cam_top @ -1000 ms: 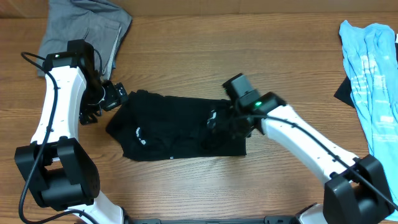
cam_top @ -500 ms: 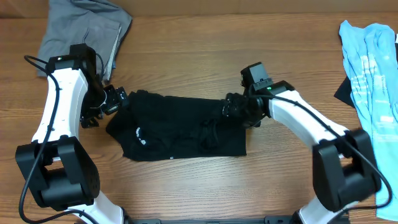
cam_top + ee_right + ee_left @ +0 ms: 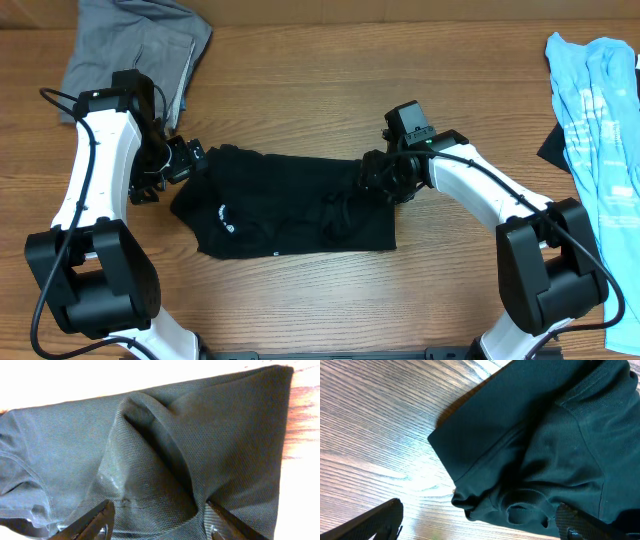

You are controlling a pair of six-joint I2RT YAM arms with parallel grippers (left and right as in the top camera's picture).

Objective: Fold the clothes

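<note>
Right, the right gripper (image 3: 160, 524) has its fingers (image 3: 95, 520) spread apart, astride a raised ridge of the black T-shirt (image 3: 280, 200), with nothing pinched. Across the way the left gripper (image 3: 480, 522) gapes wide, one finger on each side of a rumpled hem. The shirt lies crumpled mid-table (image 3: 300, 90), with the right gripper at its two o'clock corner and the left at its ten o'clock edge. A grey garment (image 3: 130, 40) sits at the table's ten o'clock, and a light blue shirt (image 3: 600, 110) at three.
</note>
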